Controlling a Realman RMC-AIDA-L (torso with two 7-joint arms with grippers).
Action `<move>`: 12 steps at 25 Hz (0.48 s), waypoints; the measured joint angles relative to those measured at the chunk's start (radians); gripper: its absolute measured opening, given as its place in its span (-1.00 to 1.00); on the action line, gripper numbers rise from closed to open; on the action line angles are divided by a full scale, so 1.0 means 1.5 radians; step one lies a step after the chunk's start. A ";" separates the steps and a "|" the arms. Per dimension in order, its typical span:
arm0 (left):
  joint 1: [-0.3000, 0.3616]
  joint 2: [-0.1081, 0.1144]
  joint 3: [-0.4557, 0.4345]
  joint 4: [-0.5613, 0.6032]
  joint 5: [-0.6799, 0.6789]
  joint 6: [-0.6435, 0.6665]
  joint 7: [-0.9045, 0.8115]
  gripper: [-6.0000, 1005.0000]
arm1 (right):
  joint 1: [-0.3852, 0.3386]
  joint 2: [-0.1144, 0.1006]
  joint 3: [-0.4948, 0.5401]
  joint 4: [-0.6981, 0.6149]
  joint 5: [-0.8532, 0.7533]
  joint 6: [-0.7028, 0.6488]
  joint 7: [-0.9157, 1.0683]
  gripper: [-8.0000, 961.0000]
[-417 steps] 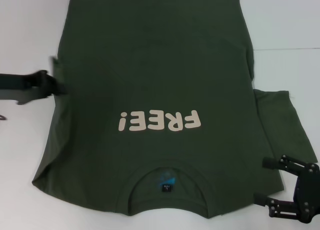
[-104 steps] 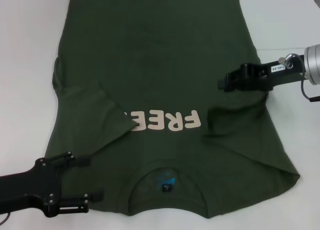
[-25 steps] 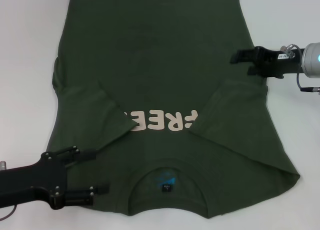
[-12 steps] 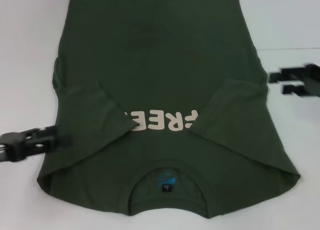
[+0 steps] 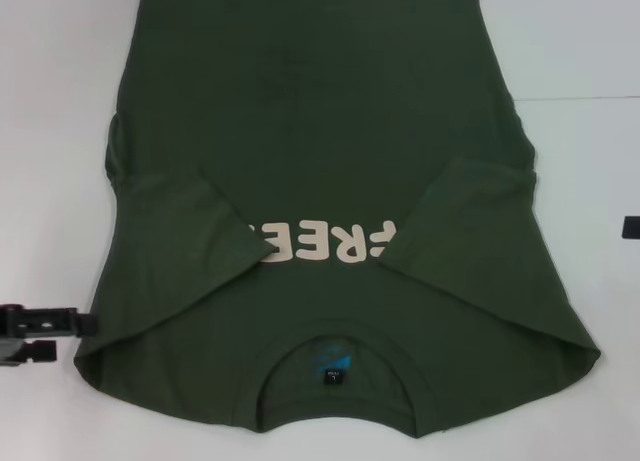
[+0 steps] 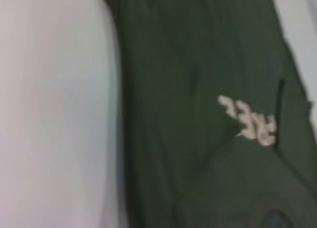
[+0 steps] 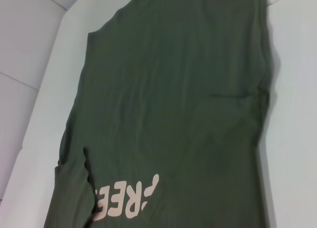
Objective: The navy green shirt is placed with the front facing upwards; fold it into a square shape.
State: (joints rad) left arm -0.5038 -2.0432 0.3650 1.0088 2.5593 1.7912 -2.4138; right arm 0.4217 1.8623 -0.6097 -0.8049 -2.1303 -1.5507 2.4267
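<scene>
The navy green shirt lies flat and front up on the white table, collar nearest me. Both short sleeves are folded inward over the chest, the left sleeve and the right sleeve, and they cover the ends of the cream "FREE!" lettering. The dark neck label shows inside the collar. My left gripper is open and empty, just off the shirt's near left shoulder at the picture's left edge. Only a black tip of my right gripper shows at the right edge, clear of the shirt. The shirt also shows in the left wrist view and the right wrist view.
The white table surrounds the shirt on both sides. The shirt's hem lies at the far edge of the view. A seam line in the table runs off to the right.
Both arms have drawn back outward from the shirt: the left gripper down and left off the sleeve, the right gripper almost out of view to the right. The shirt has not moved in the last second.
</scene>
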 joint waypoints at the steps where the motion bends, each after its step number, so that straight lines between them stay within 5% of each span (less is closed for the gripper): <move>1: -0.002 -0.001 0.018 0.001 0.003 -0.010 -0.008 0.85 | -0.002 0.002 0.005 0.001 0.000 0.000 -0.008 0.53; 12: -0.009 -0.016 0.115 0.021 0.046 -0.100 -0.054 0.85 | -0.007 0.007 0.014 0.001 0.000 -0.005 -0.032 0.53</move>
State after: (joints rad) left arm -0.5175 -2.0678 0.5379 1.0405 2.6289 1.6405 -2.4942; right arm 0.4116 1.8721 -0.5887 -0.8032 -2.1300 -1.5585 2.3784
